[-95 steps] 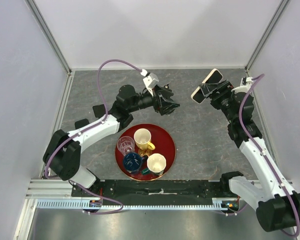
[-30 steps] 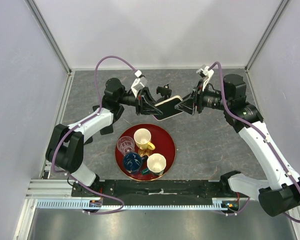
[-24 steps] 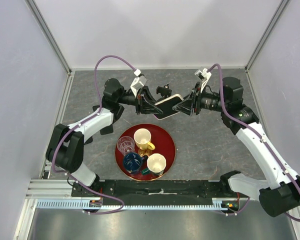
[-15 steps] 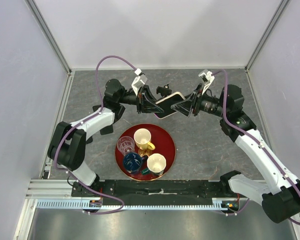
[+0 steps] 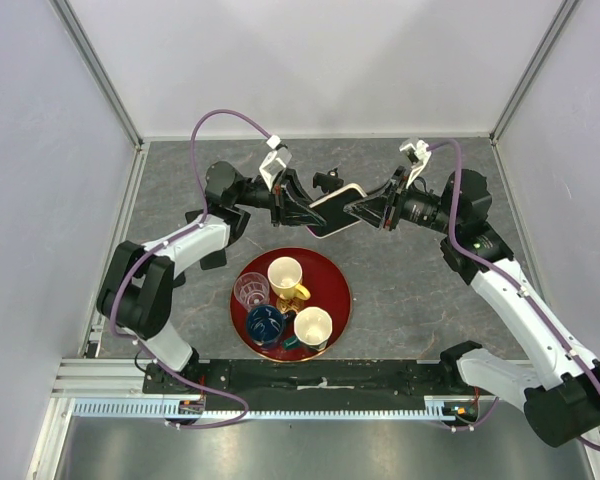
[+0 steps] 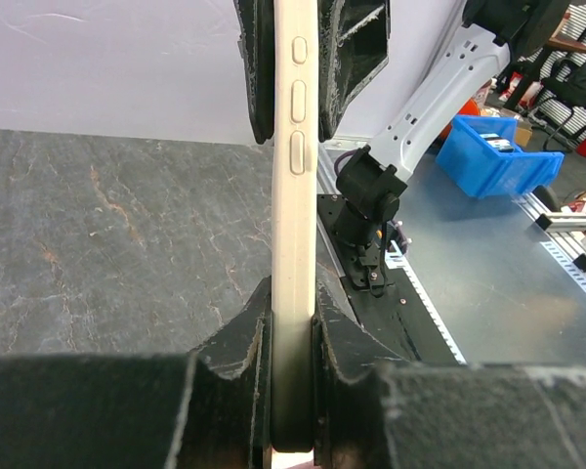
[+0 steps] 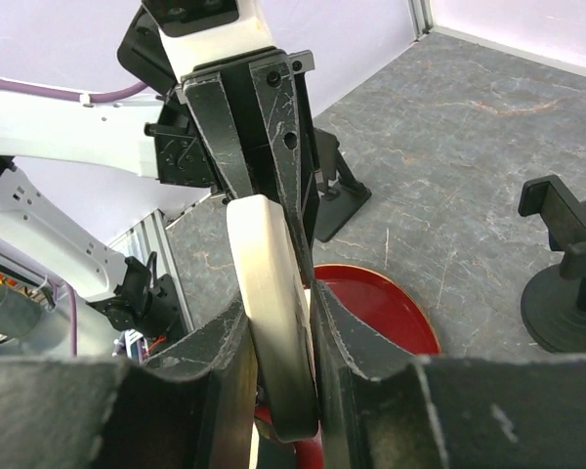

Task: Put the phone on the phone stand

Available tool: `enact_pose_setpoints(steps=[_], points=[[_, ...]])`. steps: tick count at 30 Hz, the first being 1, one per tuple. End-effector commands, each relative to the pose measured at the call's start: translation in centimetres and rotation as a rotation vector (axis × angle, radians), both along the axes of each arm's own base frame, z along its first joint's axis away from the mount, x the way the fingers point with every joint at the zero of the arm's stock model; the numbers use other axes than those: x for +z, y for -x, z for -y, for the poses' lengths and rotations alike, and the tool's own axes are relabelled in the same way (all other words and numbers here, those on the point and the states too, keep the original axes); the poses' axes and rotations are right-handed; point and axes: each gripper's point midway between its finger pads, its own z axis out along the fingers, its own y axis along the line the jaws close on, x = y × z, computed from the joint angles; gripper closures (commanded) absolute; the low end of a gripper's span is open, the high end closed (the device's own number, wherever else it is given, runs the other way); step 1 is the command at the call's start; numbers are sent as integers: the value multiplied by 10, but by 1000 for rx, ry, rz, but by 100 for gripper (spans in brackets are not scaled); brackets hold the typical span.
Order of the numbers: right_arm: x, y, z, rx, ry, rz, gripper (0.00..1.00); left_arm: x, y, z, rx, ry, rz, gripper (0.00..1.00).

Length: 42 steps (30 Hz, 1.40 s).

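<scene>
The phone [image 5: 335, 210], black-screened with a pale rim, hangs in the air above the middle of the table, held at its left end. My left gripper [image 5: 306, 212] is shut on its left end; in the left wrist view the pale edge of the phone [image 6: 295, 195] runs up from between my left gripper's [image 6: 293, 342] fingers. My right gripper [image 5: 366, 213] is part open around the other end, its pads not yet pressed on both faces of the phone [image 7: 269, 283] in the right wrist view. The phone stand [image 5: 327, 181], black and small, stands just behind the phone; it also shows as the stand [image 7: 571, 283] at the right.
A red tray [image 5: 334, 285] in front of the phone carries a cream cup [image 5: 285, 275], a clear glass [image 5: 251, 290], a blue cup [image 5: 265, 323] and another cream cup [image 5: 312, 325]. Two flat black pieces [image 5: 197, 220] lie by the left arm. Walls enclose the table.
My right gripper is closing around the phone's right end. Both arms and the phone shifted slightly toward the front; the left grip is unchanged.
</scene>
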Motion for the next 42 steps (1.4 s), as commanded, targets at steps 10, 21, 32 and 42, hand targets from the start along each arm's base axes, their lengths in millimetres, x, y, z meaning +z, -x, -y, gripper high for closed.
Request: enact_pose_setpoints(steps=[10, 21, 32, 42], points=[[24, 5, -12, 43, -28, 67, 100, 18, -3, 7, 19, 54, 48, 94], [25, -27, 57, -447, 95, 102, 100, 9, -77, 1, 527, 6, 60, 48], [26, -27, 88, -588, 189, 109, 100, -46, -168, -39, 1051, -76, 40, 63], [31, -24, 80, -528, 201, 152, 100, -70, -192, -41, 1132, -60, 85, 64]])
